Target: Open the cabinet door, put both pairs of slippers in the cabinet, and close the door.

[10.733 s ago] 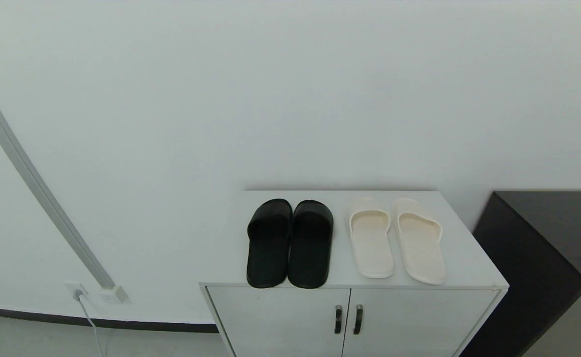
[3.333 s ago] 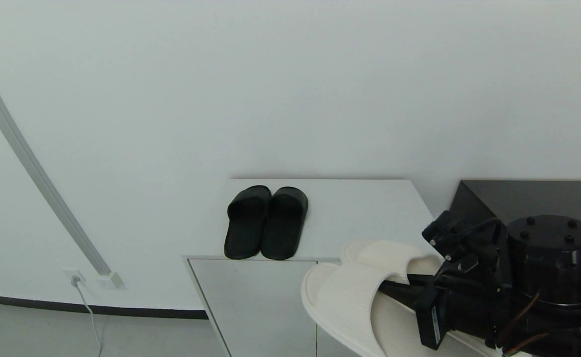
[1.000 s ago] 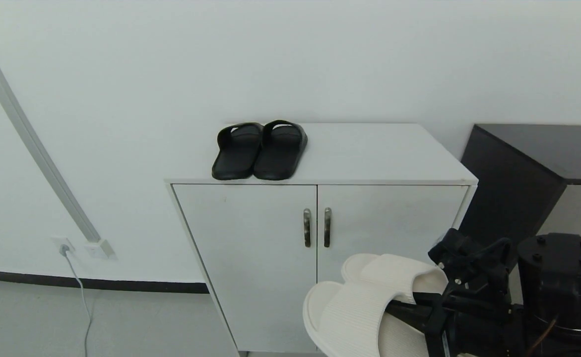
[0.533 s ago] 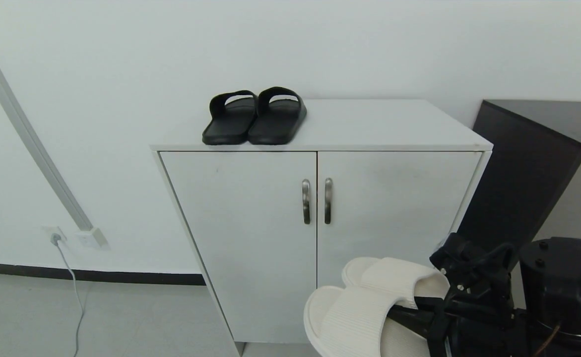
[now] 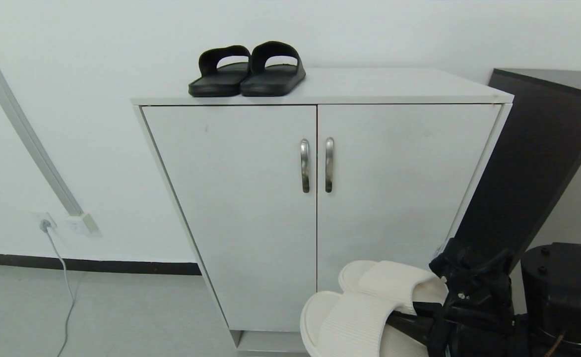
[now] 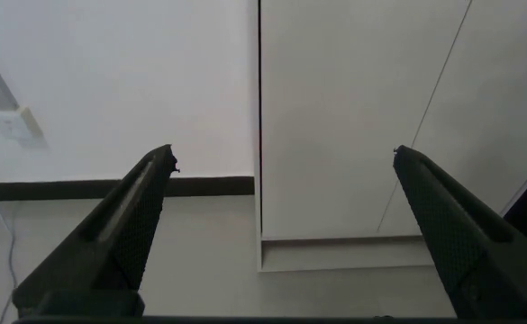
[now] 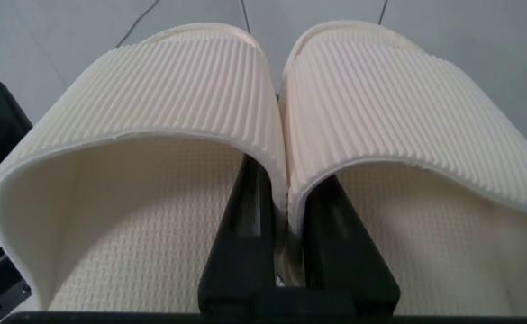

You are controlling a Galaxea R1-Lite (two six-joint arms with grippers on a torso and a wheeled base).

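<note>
Both doors of the white cabinet (image 5: 399,85) stand shut, the black slippers (image 5: 248,74) side by side on the left of its top, toes to the wall. The right tool (image 7: 279,225) is clamped on the white slippers (image 5: 364,317): one finger runs under each strap and the two inner walls are pinched together between them. It holds the pair low in front of the right door, toes toward the cabinet. The left tool (image 6: 281,225) is empty, its fingers spread wide, facing the foot of the cabinet at its left edge. The two handles (image 5: 304,166) sit just beside each other at the centre seam, long axis upright, above and to the right of that free tool. With the right arm loaded, opening a door looks like work for the left, which would have to rise and swing inward to close across a handle.
</note>
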